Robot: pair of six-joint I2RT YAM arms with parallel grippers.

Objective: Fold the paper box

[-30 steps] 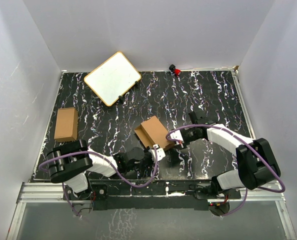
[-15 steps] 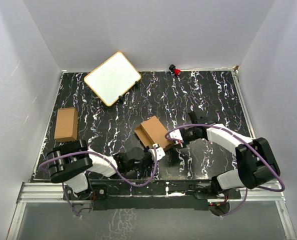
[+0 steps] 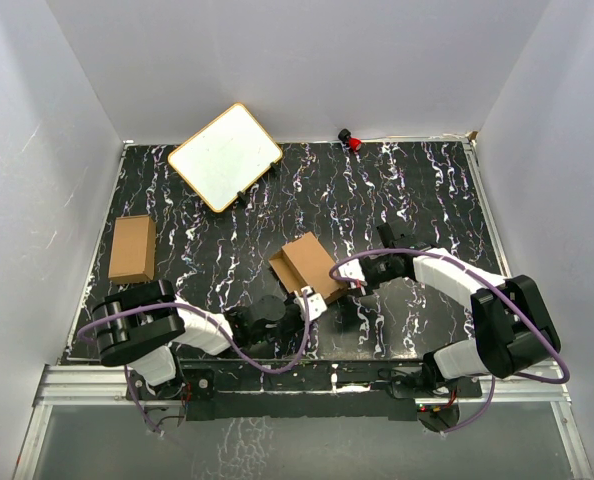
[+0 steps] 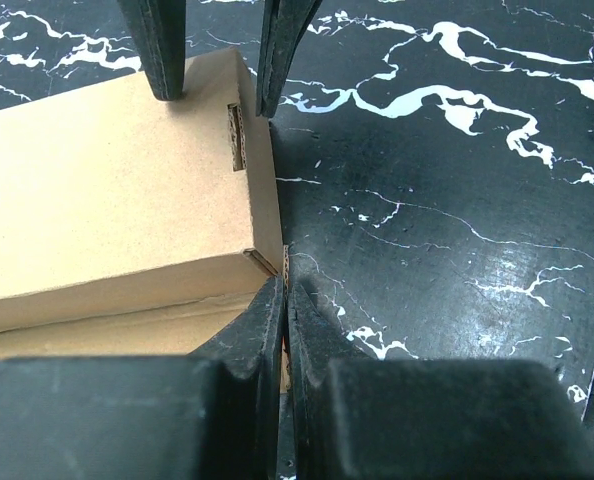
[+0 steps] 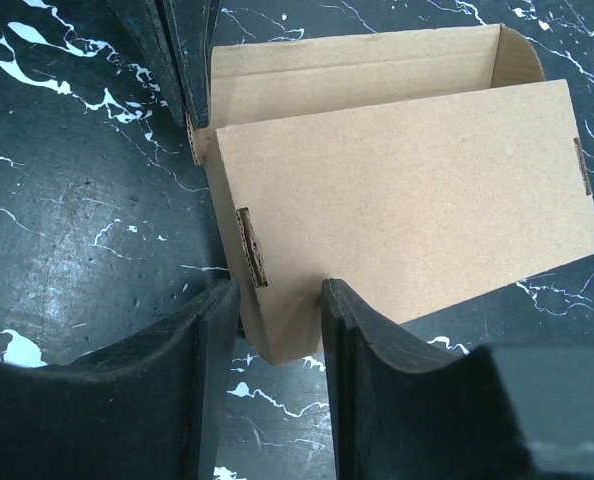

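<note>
1. Cardboard: the paper box lies near the middle of the table, just ahead of both arms. It is a half-made carton, with its walls standing and one long side still open.
2. The left gripper has its fingers pressed together on a thin edge of card at the box's near corner. This looks like an anchor, so the carton will not slide while the other arm works.
3. The right gripper straddles the other corner of the box's near end, with one finger on each side and the jaws apart. Whether they already press the card I cannot tell. The placement suits gripping the box at that corner.
4. Both grippers meet at the same end of the box, so one hand can steady the fold the other makes.
5. Another brown carton at the left edge, a white board at the back and a small red object all sit well apart from the work.
</note>
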